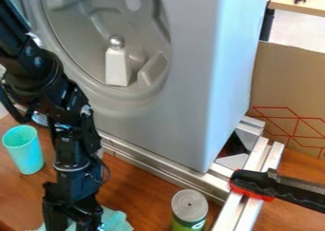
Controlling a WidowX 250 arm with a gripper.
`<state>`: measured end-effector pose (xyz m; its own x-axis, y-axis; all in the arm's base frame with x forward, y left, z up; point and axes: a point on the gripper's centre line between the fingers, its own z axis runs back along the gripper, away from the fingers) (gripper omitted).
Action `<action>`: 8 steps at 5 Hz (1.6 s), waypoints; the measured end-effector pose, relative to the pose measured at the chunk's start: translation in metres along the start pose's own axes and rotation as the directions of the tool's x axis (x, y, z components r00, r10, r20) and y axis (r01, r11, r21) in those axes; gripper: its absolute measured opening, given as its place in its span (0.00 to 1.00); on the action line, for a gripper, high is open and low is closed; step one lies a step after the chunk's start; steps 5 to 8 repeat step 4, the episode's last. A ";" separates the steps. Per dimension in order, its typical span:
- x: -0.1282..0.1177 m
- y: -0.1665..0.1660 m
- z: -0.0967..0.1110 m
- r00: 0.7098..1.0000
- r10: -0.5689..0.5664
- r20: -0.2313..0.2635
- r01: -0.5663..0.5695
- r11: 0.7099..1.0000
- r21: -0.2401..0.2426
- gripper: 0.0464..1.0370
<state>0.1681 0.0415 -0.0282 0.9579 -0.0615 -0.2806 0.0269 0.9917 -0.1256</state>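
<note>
Here, in the camera view, your claw [72, 219], jaws apart, hangs at one teal cloth [117, 220] on the wooden surface [136, 187], lower left, between one turquoise cup [24, 151] and one green-labelled can [189, 207].

No txt, no. or sign legible. Can [190, 206], lower R of view: green label [181, 225] w/ a pale mark [198, 225], cut off at btm edge, can't be read. Cardboard [285, 78] at R: red line pattern [294, 120], straight strokes crossing at angles, no letters or nos. to make out.
</note>
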 end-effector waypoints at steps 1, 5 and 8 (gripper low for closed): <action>-0.006 -0.003 0.028 0.995 -0.018 0.093 0.014 0.999 0.047 0.96; -0.021 -0.043 0.085 0.987 -0.071 0.142 0.056 0.993 0.109 0.96; -0.021 -0.043 0.085 0.987 -0.071 0.142 0.056 0.993 0.109 0.96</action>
